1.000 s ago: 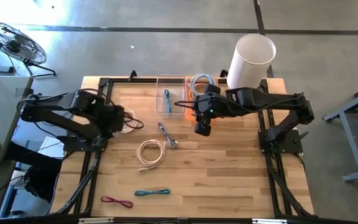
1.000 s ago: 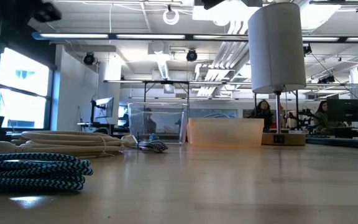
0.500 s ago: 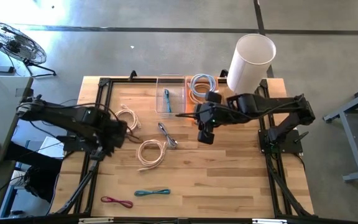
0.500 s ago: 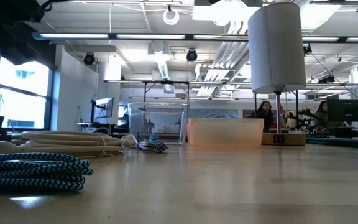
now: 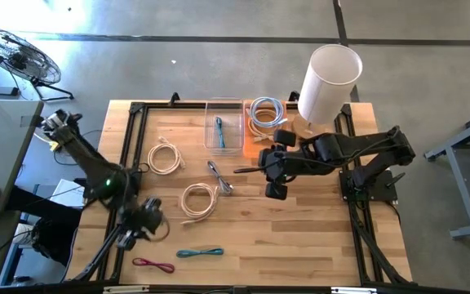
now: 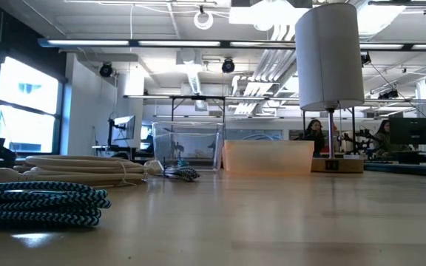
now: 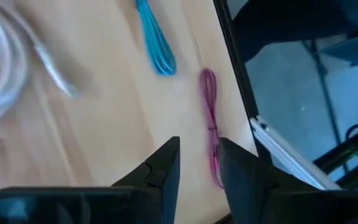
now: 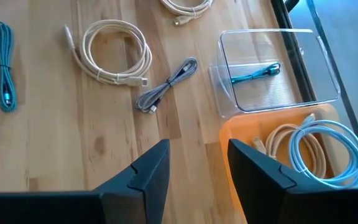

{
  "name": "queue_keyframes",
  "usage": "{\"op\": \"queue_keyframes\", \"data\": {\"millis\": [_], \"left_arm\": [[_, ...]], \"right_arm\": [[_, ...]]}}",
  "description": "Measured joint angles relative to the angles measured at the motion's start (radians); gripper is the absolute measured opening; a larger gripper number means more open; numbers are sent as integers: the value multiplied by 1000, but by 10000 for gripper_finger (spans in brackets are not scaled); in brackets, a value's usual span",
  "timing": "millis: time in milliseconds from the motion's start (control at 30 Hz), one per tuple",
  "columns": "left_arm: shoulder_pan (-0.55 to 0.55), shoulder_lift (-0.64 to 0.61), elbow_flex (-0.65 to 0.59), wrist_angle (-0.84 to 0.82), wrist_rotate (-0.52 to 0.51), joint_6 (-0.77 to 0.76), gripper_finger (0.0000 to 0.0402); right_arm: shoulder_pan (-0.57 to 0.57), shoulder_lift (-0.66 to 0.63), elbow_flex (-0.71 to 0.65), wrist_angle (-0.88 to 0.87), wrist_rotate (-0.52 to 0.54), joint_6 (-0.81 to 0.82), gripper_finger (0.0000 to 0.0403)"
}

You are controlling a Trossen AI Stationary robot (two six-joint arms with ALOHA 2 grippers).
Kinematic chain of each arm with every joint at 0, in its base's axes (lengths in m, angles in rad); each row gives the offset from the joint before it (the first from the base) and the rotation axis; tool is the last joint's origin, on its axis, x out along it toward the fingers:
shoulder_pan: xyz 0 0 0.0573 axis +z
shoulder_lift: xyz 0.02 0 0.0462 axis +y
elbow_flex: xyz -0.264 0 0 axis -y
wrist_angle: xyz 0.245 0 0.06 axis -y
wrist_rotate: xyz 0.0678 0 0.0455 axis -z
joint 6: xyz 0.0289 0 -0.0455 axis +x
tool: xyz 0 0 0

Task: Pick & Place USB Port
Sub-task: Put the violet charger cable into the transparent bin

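From above, the left gripper [image 5: 148, 221] hangs over the table's front left, near the magenta cable [image 5: 153, 265]. The right gripper [image 5: 275, 181] hovers mid-table beside the orange bin [image 5: 252, 144].

Left wrist view: fingers [image 7: 166, 165] narrowly parted, empty, above that magenta cable [image 7: 211, 118].

Right wrist view: fingers [image 8: 151, 171] apart, empty, above the grey cable [image 8: 165, 85].

Cables and bins around the two grippers

Just ahead of the left gripper [image 7: 197, 163] lie two bundled cables [image 7: 211, 124], side by side. Ahead of the right gripper [image 8: 197, 163] lie a folded cable [image 8: 166, 84] and a coil [image 8: 110, 51], with two bins [image 8: 272, 68] beside them, each holding cables.
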Motion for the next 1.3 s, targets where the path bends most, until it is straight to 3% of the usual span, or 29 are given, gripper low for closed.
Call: {"op": "queue_keyframes", "data": {"millis": [167,333,667,933,1300], "left_arm": [[-192,137,0,58,-60,-67,106],[-281,290,2,171,-59,-93,106],[-291,481,88,127,-48,-71,106],[-291,517,89,107,-61,-81,106],[-291,517,89,167,-54,-84,106]], "right_arm": [[-2,0,0,23,13,-25,154],[-2,0,0,71,28,-35,154],[-2,1,-1,155,18,46,154],[5,17,-2,238,-56,116,154],[58,66,-2,245,-63,183,154]]}}
